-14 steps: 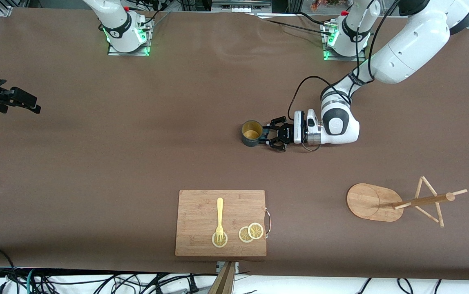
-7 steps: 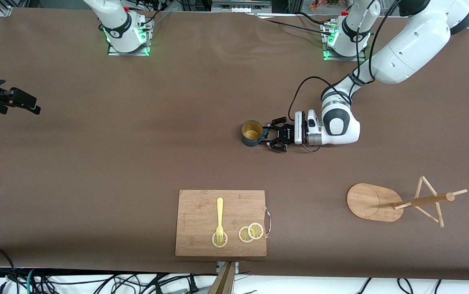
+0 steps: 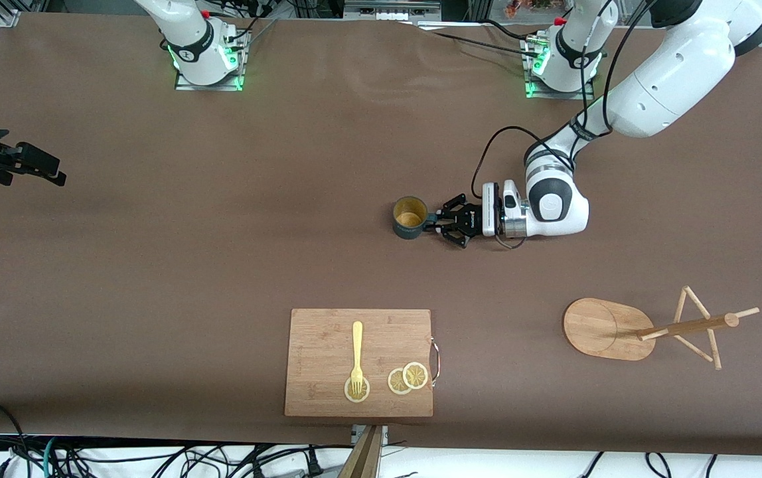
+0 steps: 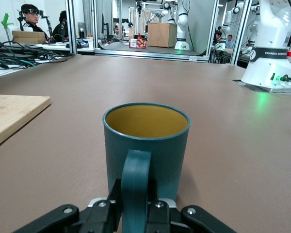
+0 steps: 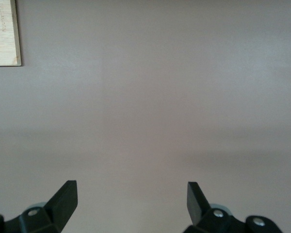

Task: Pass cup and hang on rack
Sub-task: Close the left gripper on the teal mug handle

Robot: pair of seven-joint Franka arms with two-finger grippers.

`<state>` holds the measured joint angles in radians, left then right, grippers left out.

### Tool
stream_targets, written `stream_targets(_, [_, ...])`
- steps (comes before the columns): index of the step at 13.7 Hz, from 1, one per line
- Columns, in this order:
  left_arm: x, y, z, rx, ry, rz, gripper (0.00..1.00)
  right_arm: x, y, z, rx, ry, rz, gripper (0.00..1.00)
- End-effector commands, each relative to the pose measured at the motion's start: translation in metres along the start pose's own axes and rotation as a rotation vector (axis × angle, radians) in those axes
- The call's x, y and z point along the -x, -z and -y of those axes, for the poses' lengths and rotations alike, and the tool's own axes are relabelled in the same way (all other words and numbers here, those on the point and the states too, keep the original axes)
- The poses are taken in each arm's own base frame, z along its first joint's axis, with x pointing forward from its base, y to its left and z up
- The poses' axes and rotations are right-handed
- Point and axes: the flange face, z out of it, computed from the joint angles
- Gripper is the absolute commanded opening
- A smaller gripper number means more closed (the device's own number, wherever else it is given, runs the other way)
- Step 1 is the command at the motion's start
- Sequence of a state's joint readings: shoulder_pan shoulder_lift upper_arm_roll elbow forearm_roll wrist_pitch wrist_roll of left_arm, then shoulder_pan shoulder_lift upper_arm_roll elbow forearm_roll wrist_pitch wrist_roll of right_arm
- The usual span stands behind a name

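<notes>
Cup, one, handle clamped by left tool; right tool released; rack, one.

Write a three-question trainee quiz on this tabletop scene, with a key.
1. True or false: the left gripper is shut on the cup's handle.
2. What lies on the cutting board? A) a knife B) a fork and lemon slices C) nothing
3. Fill in: the right gripper is ____.

Key: 1 true; 2 B; 3 open. It waits over bare table; the mug rack stands toward the left arm's end.
</notes>
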<state>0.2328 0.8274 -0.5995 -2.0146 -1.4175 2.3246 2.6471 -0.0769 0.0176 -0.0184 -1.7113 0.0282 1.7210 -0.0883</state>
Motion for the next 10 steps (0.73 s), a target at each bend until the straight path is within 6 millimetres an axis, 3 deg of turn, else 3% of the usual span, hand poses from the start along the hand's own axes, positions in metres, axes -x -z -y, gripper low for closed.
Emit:
stream_targets(1, [0.002, 0.003, 0.002, -0.028, -0.046, -0.01, 0.05, -0.001, 0.005, -0.001, -0.016, 0.004, 0.003, 1.0])
stream_targets(2, [0.003, 0.003, 0.001, -0.026, -0.046, -0.008, 0.0, -0.001, 0.004, -0.002, -0.017, 0.002, 0.004, 1.0])
stream_targets(4, [0.006, 0.003, -0.005, -0.018, -0.047, -0.007, 0.0, 0.001, 0.006, -0.001, -0.019, 0.004, 0.007, 1.0])
stream_targets(7, [0.006, 0.026, -0.002, -0.045, -0.04, -0.003, 0.0, 0.004, 0.005, -0.001, -0.021, 0.003, 0.033, 1.0])
stream_targets(10, [-0.004, 0.063, -0.008, -0.076, -0.001, 0.006, 0.0, 0.008, 0.011, 0.001, -0.025, 0.005, 0.053, 1.0])
